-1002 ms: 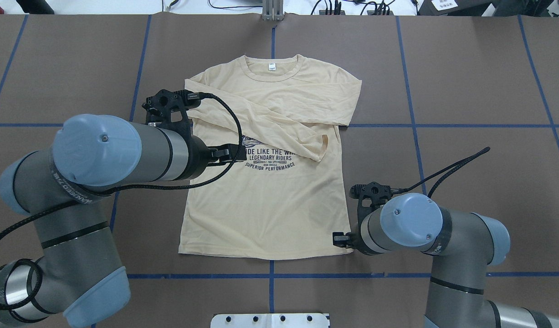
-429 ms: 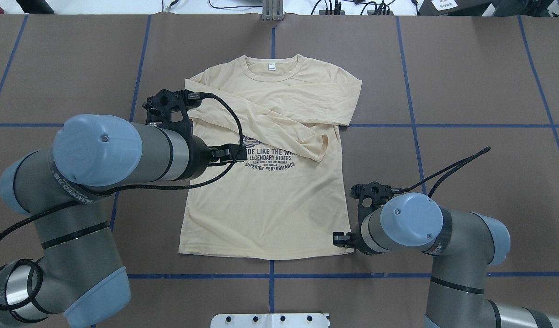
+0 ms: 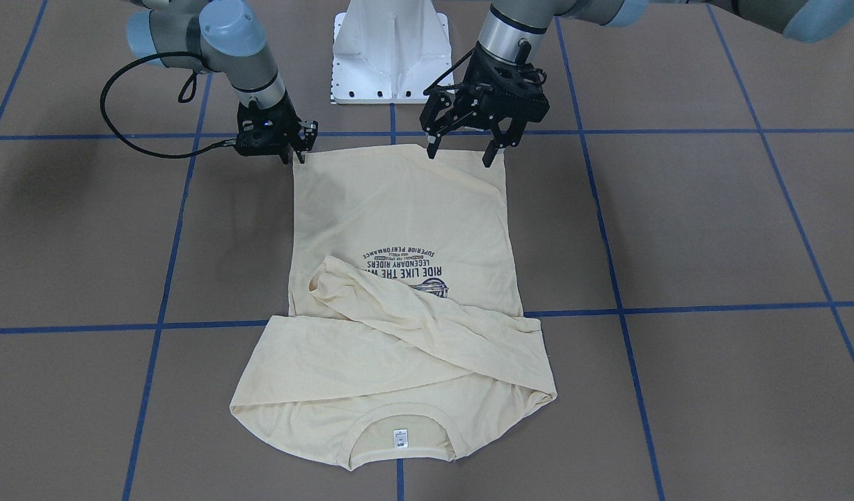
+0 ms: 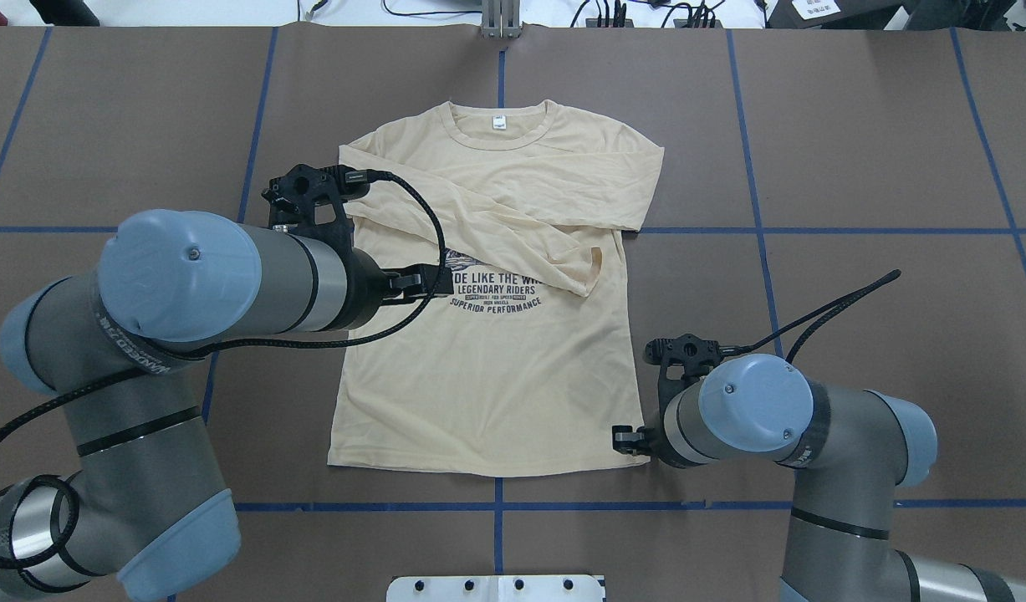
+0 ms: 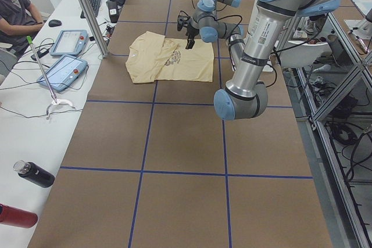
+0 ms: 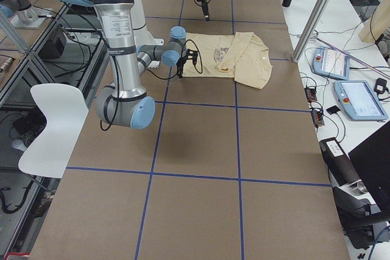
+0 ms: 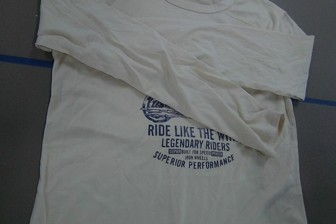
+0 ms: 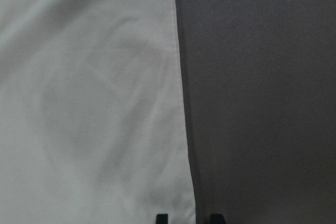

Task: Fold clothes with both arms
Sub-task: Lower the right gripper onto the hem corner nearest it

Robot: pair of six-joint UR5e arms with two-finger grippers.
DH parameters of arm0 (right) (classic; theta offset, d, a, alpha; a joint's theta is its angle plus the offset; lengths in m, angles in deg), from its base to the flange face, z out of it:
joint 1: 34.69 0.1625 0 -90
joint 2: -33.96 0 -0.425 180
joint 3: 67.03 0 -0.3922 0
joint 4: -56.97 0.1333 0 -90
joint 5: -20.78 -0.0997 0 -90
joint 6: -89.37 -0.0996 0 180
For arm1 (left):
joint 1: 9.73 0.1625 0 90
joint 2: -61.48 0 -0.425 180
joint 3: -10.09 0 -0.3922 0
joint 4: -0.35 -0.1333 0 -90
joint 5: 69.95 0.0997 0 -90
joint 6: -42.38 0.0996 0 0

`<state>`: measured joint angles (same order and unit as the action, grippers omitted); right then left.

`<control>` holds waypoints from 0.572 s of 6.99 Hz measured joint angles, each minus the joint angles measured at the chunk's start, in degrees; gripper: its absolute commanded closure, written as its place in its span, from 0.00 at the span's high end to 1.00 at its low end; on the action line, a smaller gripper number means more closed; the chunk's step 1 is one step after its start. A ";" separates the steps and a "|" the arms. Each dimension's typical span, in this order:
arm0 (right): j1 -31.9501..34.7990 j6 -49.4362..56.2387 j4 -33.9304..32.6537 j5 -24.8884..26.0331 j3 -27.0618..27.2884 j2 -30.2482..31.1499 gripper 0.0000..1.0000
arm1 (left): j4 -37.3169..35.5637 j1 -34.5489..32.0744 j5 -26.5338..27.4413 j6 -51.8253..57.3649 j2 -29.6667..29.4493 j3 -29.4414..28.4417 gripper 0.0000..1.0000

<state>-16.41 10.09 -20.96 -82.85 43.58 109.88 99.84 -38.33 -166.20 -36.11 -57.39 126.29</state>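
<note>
The cream-yellow long-sleeved T-shirt (image 4: 487, 376) lies flat on the brown table, print up, with both sleeves folded across the chest and the white neck label at the far end. My left gripper (image 3: 461, 156) is open and empty. It hangs high above the shirt's middle, and its wrist view takes in most of the shirt (image 7: 157, 182). My right gripper (image 3: 294, 156) is low at the hem corner on my right side (image 4: 623, 438). Its fingertips stand slightly apart on either side of the shirt's side edge (image 8: 89, 103).
The white pedestal base (image 3: 388, 49) stands behind the hem. Blue tape lines (image 4: 755, 230) cross the brown table. A metal post (image 4: 501, 21) stands at the far edge. Tablets (image 5: 61, 56) and bottles (image 5: 35, 173) lie on the operators' side table.
</note>
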 measured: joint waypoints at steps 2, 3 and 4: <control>0.00 0.00 0.05 -0.06 -0.25 0.00 0.00 | 0.00 0.00 0.00 0.00 -0.02 0.04 1.00; -0.01 0.00 0.06 -0.06 -0.28 -0.01 0.00 | 0.00 0.02 0.00 0.00 -0.04 0.07 1.00; -0.03 0.00 0.06 -0.03 -0.27 0.00 0.00 | 0.00 0.03 0.00 0.00 -0.05 0.06 1.00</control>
<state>-16.44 10.09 -20.90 -82.87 43.32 109.87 99.84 -38.30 -166.19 -36.10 -57.43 126.35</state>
